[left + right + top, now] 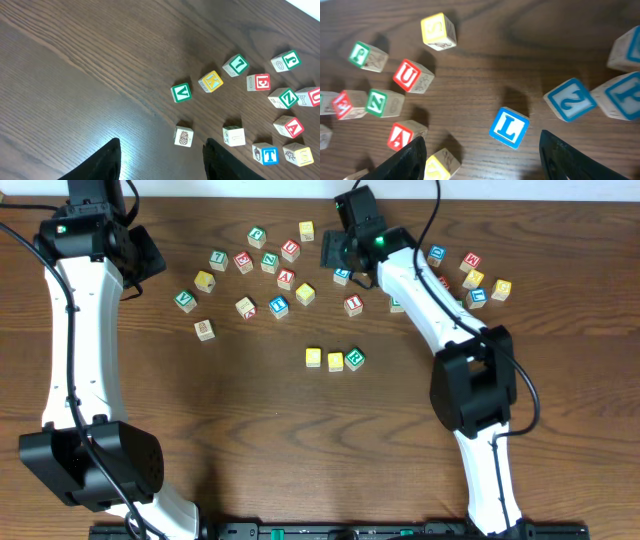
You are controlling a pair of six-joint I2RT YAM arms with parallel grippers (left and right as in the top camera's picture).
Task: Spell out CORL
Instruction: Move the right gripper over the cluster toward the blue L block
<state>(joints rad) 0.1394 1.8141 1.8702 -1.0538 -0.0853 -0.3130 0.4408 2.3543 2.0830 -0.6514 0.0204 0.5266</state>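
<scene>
In the middle of the table three cubes stand in a row: a yellow one, a second yellow one and the green R cube. The blue L cube lies loose on the wood among the scattered cubes at the back. My right gripper hovers over it, open, and the L sits just ahead of the gap between its fingertips, nearer the right finger. Far to the back left, my left gripper is open above bare wood, and a pineapple cube lies just ahead of it.
Several loose letter cubes are strewn along the back of the table, among them a red A, a red U, a yellow S and a blue cube. Another cluster lies at the back right.
</scene>
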